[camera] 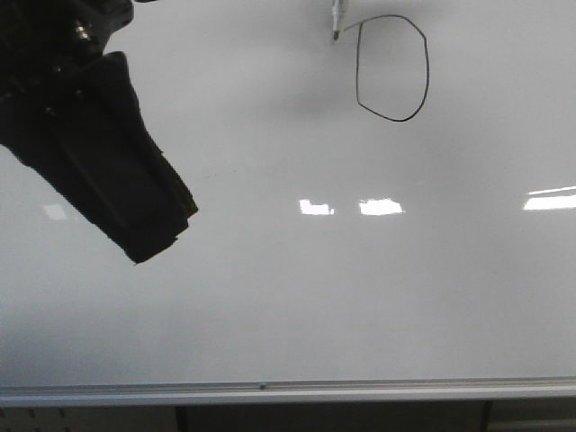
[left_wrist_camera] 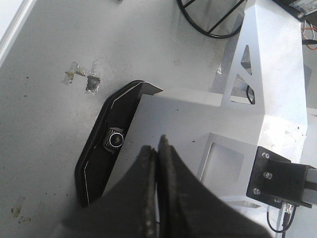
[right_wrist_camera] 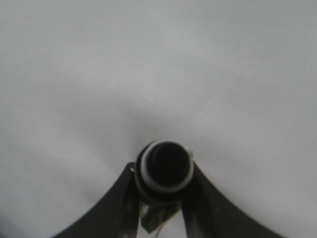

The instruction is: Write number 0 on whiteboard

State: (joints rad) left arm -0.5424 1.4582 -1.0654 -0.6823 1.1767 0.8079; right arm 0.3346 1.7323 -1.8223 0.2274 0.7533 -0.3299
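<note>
Your right gripper (right_wrist_camera: 163, 198) is clamped on a black-and-white round marker (right_wrist_camera: 166, 168); its tip (camera: 336, 36) sits by the thin black hand-drawn 0 (camera: 391, 67), high on the glossy pale whiteboard (camera: 288, 297). Your left gripper (left_wrist_camera: 157, 153) is fully closed, empty.

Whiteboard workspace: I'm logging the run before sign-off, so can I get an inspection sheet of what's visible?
Surface: whiteboard, glossy, bright light reflections, silver bottom rail.
Job's things: number 0, closed black loop, upper right of the board; marker tip beside its upper-left tail.
Clutter: nothing seen on the board.
Grippers: left gripper shut, empty, away from the board; right gripper shut on the marker.
Cables: black loops and thin wires in the left wrist view.
Surroundings: grey floor with tape scraps, metal frame of the rig.
</note>
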